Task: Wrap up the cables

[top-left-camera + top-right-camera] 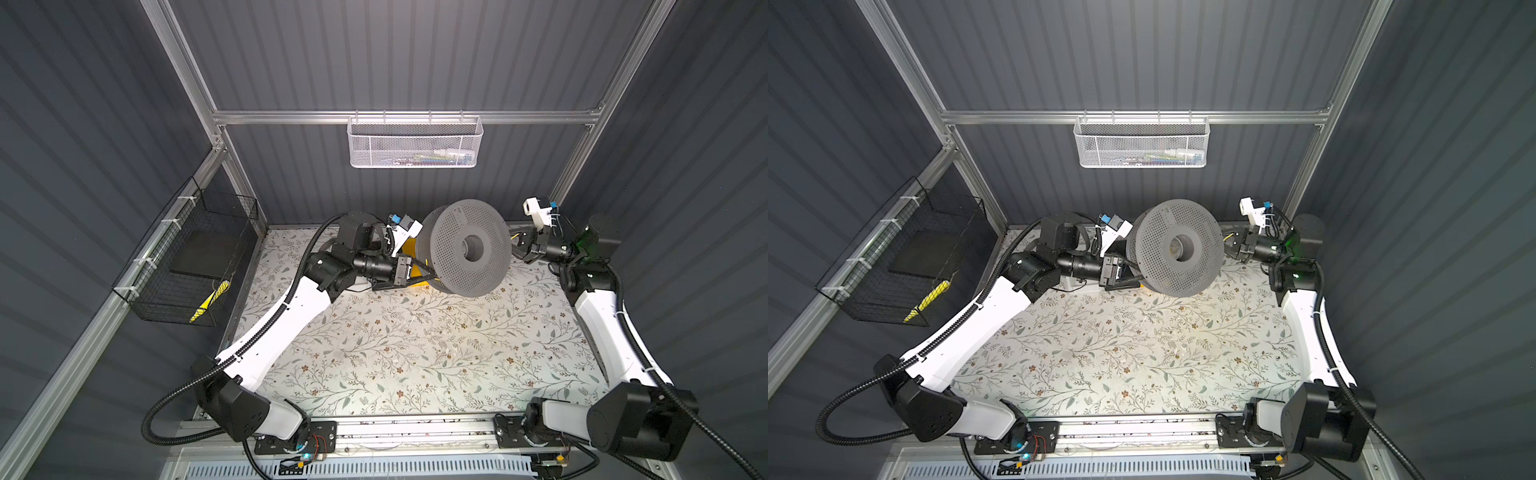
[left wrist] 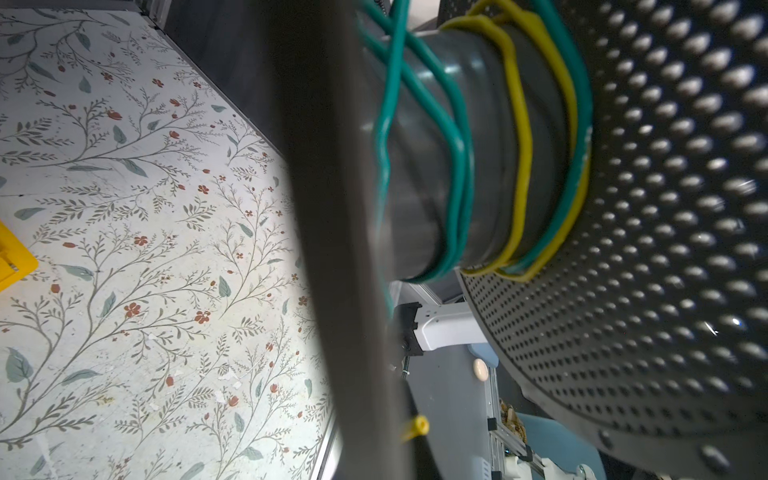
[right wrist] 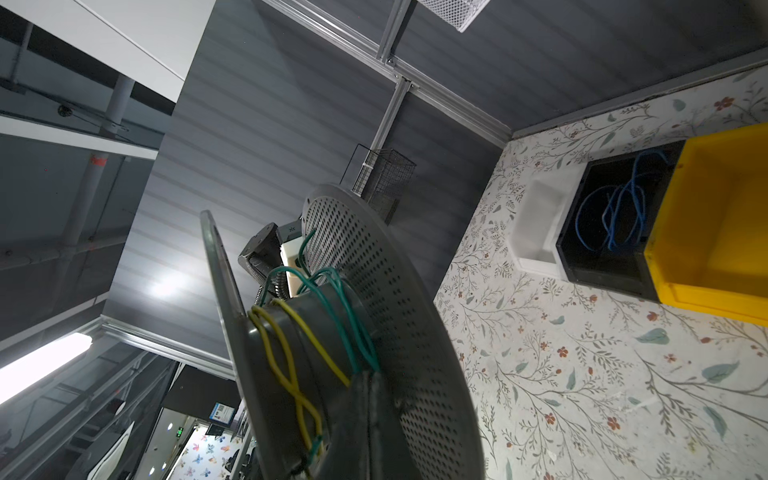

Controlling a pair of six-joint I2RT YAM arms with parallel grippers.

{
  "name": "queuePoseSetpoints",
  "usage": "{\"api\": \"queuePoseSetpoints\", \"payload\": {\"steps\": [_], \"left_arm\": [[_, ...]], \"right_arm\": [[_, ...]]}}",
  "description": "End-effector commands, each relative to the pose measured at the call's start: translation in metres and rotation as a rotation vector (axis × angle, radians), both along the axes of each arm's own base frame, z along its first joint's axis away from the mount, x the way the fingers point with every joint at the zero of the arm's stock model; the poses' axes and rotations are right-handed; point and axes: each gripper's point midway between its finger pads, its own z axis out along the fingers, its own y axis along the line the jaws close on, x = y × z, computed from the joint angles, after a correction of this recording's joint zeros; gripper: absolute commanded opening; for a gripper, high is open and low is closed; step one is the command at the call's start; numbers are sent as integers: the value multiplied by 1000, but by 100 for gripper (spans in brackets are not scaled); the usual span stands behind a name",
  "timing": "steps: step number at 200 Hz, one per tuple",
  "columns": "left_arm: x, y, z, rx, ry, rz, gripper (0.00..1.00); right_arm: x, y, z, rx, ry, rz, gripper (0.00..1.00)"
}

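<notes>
A grey perforated spool (image 1: 471,249) (image 1: 1175,249) hangs tilted above the back of the table, between both grippers. The yellow cable (image 2: 524,137) (image 3: 286,365) lies in loose turns round its hub, next to turns of a green wire (image 2: 457,158) (image 3: 332,316). My left gripper (image 1: 419,278) (image 1: 1129,282) is shut on the rim of the spool's left flange. My right gripper (image 1: 517,245) (image 1: 1229,245) (image 3: 370,382) reaches in between the flanges from the right, jaws pressed together at the hub. The green strands run to its tips. A yellow wire end (image 1: 516,237) shows beside it. Whether a wire is pinched is hidden.
Behind the spool on the floral table (image 1: 415,353) stand a yellow bin (image 3: 723,232), a black bin (image 3: 582,232) holding blue wires, and a white tray (image 3: 536,224). A white mesh basket (image 1: 415,141) hangs on the back rail, a black wire basket (image 1: 195,266) on the left wall.
</notes>
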Motion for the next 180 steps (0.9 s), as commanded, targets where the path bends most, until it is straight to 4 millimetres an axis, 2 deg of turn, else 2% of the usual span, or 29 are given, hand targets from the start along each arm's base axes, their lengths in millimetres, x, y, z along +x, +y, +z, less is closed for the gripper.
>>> {"api": "queuePoseSetpoints", "payload": {"steps": [1, 31, 65, 87, 118, 162, 180], "left_arm": [[-47, 9, 21, -86, 0, -221, 0], [-50, 12, 21, -65, -17, -220, 0], [-51, 11, 14, 17, -77, -222, 0], [-52, 4, -4, 155, -122, -244, 0], [-55, 1, -35, 358, -151, -285, 0], [-39, 10, -72, 537, -179, -252, 0], [-29, 14, -79, 587, -213, -212, 0]], "right_arm": [[25, -21, 17, -1, -77, -134, 0], [31, -26, 19, -3, -74, -125, 0], [18, -14, 40, -18, -121, -33, 0], [6, 0, 46, -29, -151, 51, 0], [-25, 32, 53, -51, -223, 234, 0], [-49, 49, 51, -61, -270, 345, 0], [-56, 57, 44, -58, -266, 390, 0]]}}
